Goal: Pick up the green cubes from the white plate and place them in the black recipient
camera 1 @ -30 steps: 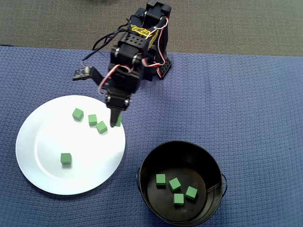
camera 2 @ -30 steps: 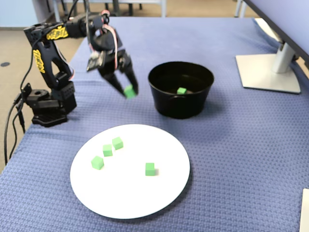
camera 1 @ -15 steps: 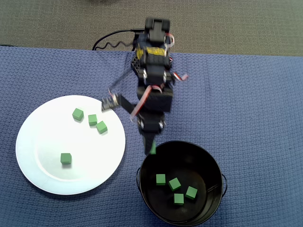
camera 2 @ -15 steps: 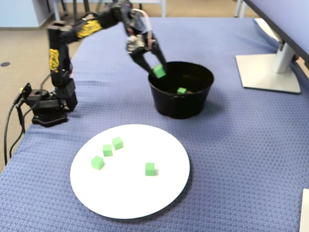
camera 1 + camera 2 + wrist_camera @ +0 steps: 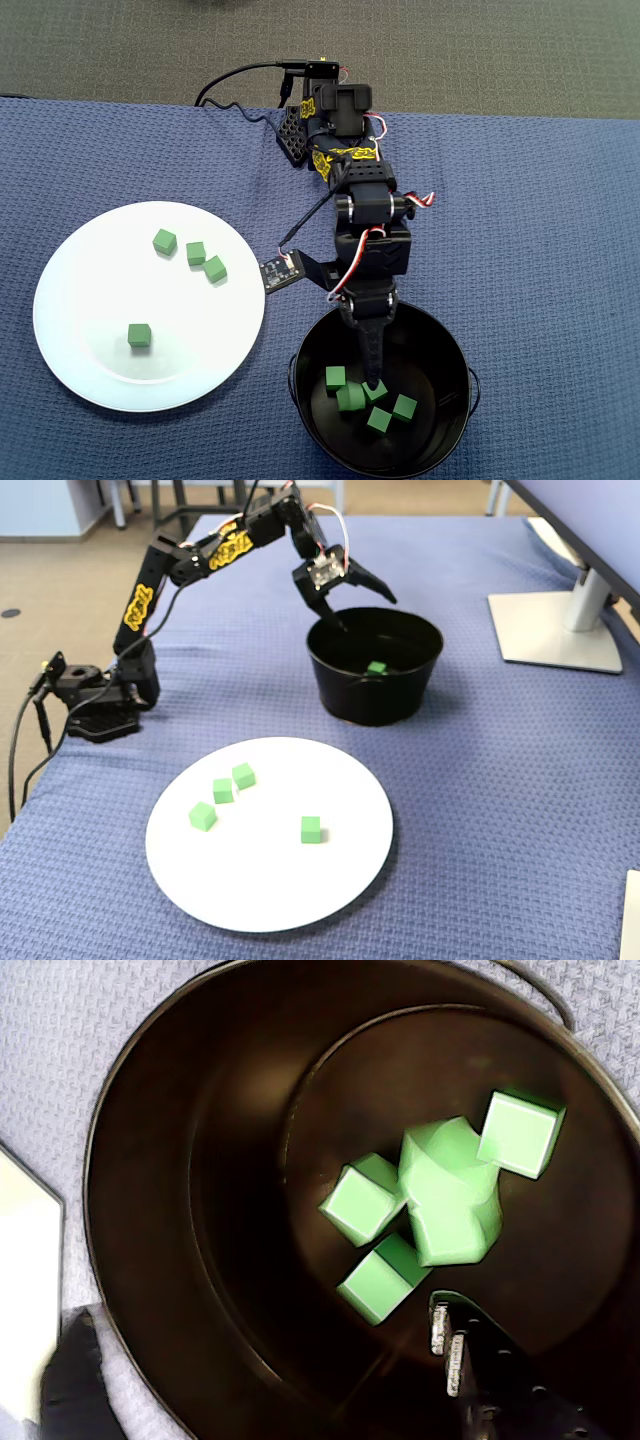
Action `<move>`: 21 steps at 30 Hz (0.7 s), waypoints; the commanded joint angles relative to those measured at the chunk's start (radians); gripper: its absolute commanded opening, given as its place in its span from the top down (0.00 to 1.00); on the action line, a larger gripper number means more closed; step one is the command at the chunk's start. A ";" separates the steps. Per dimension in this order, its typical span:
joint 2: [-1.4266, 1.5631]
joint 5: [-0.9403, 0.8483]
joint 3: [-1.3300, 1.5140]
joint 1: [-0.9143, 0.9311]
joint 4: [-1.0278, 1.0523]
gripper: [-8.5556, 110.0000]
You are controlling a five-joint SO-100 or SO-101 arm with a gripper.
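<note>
Reaching over the black recipient (image 5: pixel 380 395), the gripper (image 5: pixel 362 602) is hanging just above its rim with the jaws spread wide apart and nothing between them, as the fixed view is showing most clearly. Five of the green cubes (image 5: pixel 445 1200) are lying in a loose cluster on the pot's floor; in the wrist view one is sitting tilted on top of the others, so it is probably just settling. Four more are waiting on the white plate (image 5: pixel 90 370): three bunched near the plate's far edge toward the arm's base (image 5: pixel 195 253), and one alone nearer the plate's middle (image 5: pixel 139 335). Plate and pot are both standing on the blue cloth (image 5: pixel 530 220), the plate near the cloth's left edge in the overhead view, the pot well in from its edges.

Judging by their look, the cubes are being light, stiff and matte, so they are likely offering the fingers good friction and needing only a gentle squeeze on two opposite flat faces. The glossy plate is looking slippery, so a cube is liable to be skating away if one finger is touching first; centring the jaws over it before closing is seeming wise. The lone cube is offering the cleanest approach, while the three bunched ones are sitting close enough that an open finger may be nudging a neighbour
</note>
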 commanded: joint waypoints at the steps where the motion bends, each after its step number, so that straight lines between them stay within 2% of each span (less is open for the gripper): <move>1: 0.189 -0.025 0.094 0.077 -0.046 0.79; 5: 0.219 -0.126 0.120 0.232 -0.018 0.76; 9: 0.190 -0.356 0.129 0.396 -0.040 0.77; 15: 0.150 -0.522 0.115 0.624 -0.069 0.77; 21: 0.080 -0.802 0.167 0.761 -0.216 0.76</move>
